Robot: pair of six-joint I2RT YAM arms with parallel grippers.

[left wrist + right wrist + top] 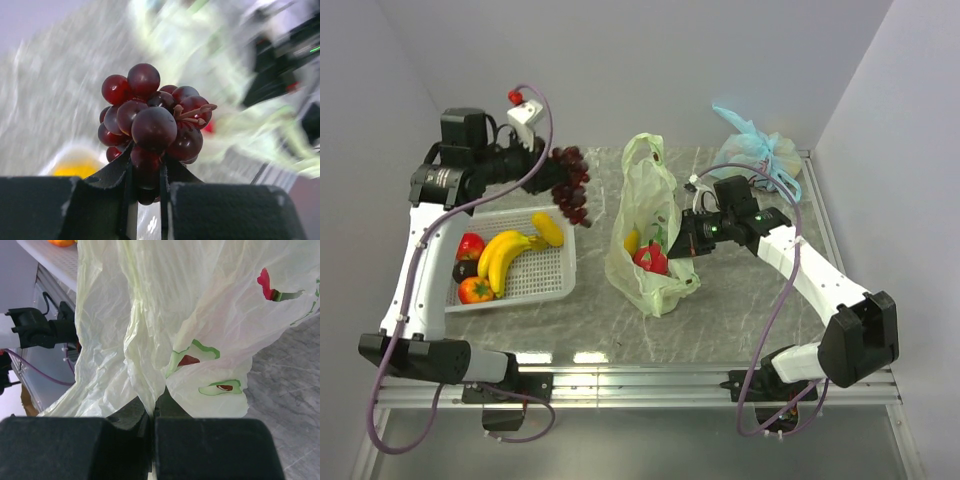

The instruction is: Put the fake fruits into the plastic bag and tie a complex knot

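My left gripper [545,170] is shut on a bunch of dark purple grapes [570,185] and holds it in the air between the white basket [560,280] and the plastic bag [645,195]; the grapes show in the middle of the left wrist view [152,125]. The pale yellow-green bag stands open at mid-table with a red fruit [651,259] and a yellow piece [632,241] inside. My right gripper [682,243] is shut on the bag's right wall, seen close in the right wrist view [150,340]. Yellow bananas [505,255], a red apple [470,244], an orange-red fruit [475,290] and a yellow piece [548,228] lie in the basket.
A light blue tied bag [760,152] sits at the back right against the wall. The marble tabletop [740,320] ends at a metal rail in front. White walls close in on three sides.
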